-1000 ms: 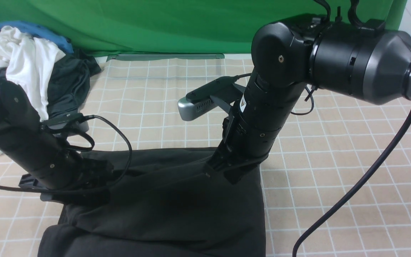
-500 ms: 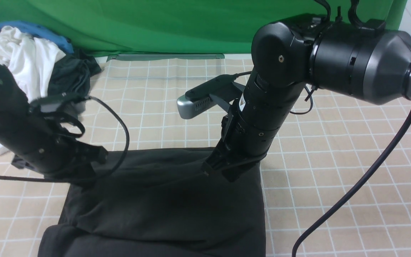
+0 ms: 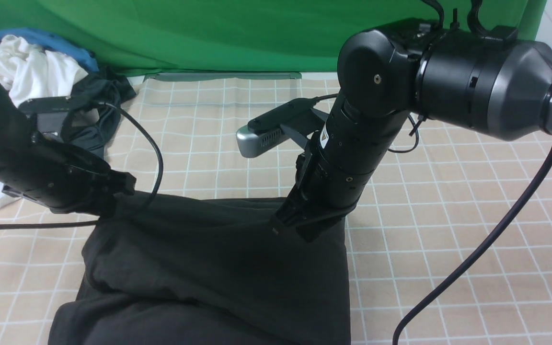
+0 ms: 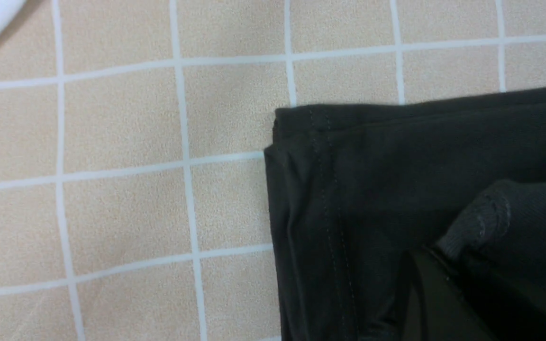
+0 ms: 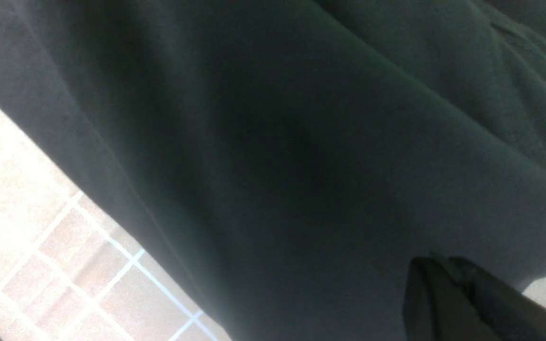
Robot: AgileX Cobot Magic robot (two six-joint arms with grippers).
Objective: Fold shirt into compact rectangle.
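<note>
Only the left wrist view shows the stitched hem corner of the shirt (image 4: 372,156), with a ribbed fold nipped in the closed left pincer (image 4: 436,270). The front view alone shows both arms. The left arm (image 3: 41,172) lies low, and the right arm (image 3: 352,143) drops steeply, its right pincer (image 3: 283,226) clamped on the far edge (the cloth tents up there). One shirt spreads on the counter (image 3: 448,215), nearer than both pincers. Beyond the left pincer are heaped one white garment (image 3: 36,72), one dark garment (image 3: 98,105) and one blue cloth (image 3: 51,40).
</note>
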